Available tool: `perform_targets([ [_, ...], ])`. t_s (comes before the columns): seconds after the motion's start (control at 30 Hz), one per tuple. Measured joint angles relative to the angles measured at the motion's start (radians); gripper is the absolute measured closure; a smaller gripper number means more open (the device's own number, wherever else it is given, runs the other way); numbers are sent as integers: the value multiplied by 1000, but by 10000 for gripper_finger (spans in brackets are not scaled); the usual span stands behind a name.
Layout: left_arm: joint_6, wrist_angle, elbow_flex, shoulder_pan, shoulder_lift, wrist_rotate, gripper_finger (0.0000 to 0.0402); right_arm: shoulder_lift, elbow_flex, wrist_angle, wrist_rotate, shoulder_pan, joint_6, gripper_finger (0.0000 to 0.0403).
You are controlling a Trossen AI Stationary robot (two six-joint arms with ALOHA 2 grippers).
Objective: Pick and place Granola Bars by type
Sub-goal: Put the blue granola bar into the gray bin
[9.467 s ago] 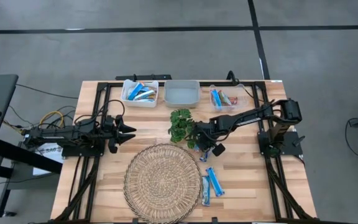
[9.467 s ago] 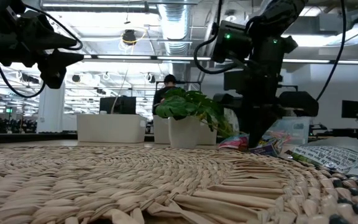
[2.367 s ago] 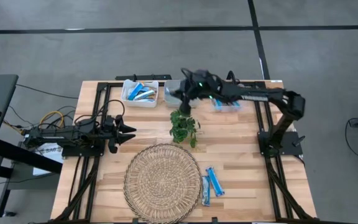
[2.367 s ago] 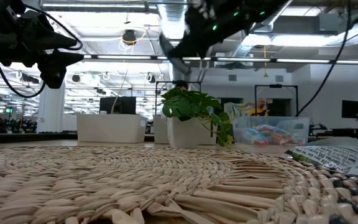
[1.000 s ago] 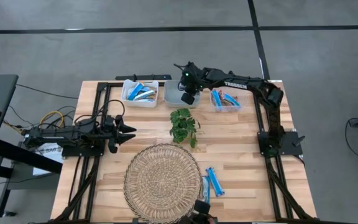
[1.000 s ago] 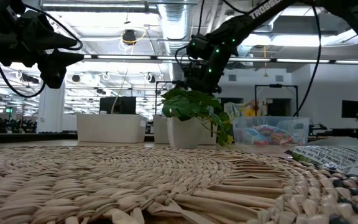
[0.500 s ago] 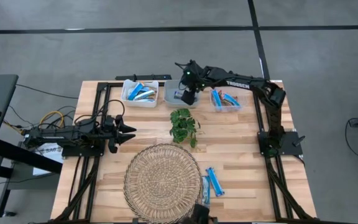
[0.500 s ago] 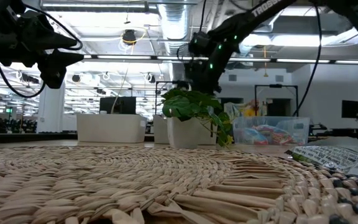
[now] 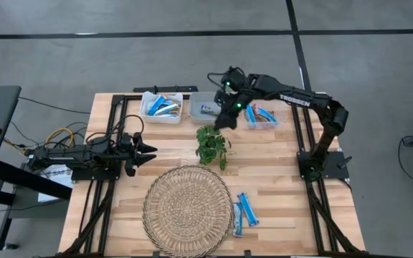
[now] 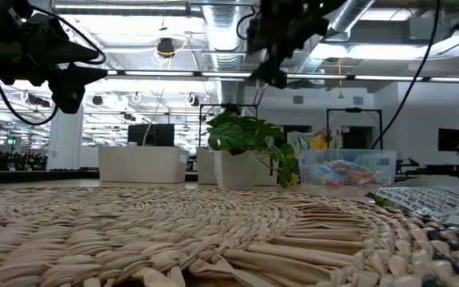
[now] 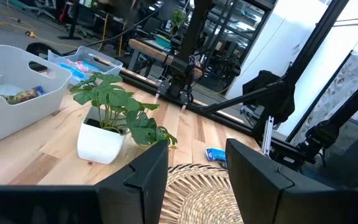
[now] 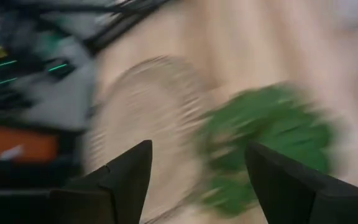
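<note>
Blue-wrapped granola bars fill the far-left white bin (image 9: 161, 107). One blue bar (image 9: 208, 110) lies in the middle grey bin (image 9: 211, 99). Blue and reddish bars lie in the clear right bin (image 9: 261, 115). A few blue bars (image 9: 243, 211) lie flat on the table, right of the woven mat (image 9: 188, 208); they also show in the low view (image 10: 429, 203). My right gripper (image 9: 223, 120) is open and empty, high above the spot between the middle bin and the potted plant (image 9: 211, 143). My left gripper (image 9: 148, 150) is open and empty at the table's left.
The green plant in its white pot (image 11: 104, 144) stands mid-table, just under my right gripper. The round woven mat covers the near middle of the table. Black frame rails (image 9: 113, 107) run along both sides. Bare wood lies right of the plant.
My right gripper has left the middle bin, going up and toward the table's near edge, over the plant. A blue bar now shows in the middle bin where the gripper was.
</note>
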Motion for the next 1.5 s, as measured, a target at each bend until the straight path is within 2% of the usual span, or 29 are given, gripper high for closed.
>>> perform_targets([
  [0.13, 0, 0, 0, 0, 0, 0, 248, -27, 0, -147, -166, 40, 0, 154],
  [0.23, 0, 0, 0, 0, 0, 0, 248, -31, 0, -269, -169, 88, -7, 154],
  [0.33, 0, 0, 0, 0, 0, 0, 248, -30, 0, -389, -119, 142, -53, 154],
  [0.4, 0, 0, 0, 0, 0, 0, 248, -26, -4, -445, -46, 181, -63, 154],
  [0.57, 0, 0, 0, 0, 0, 0, 248, -24, -65, -483, 118, 290, -27, 154],
  [0.77, 0, 0, 0, 0, 0, 0, 248, -24, -170, -454, 206, 420, 99, 154],
  [0.97, 0, 0, 0, 0, 0, 0, 248, -23, -295, -365, 282, 543, 291, 154],
  [1.3, 0, 0, 0, 0, 0, 0, 248, -23, -479, -55, 358, 699, 730, 154],
  [1.5, 0, 0, 0, 0, 0, 0, 248, -23, -525, 44, 427, 760, 930, 154],
])
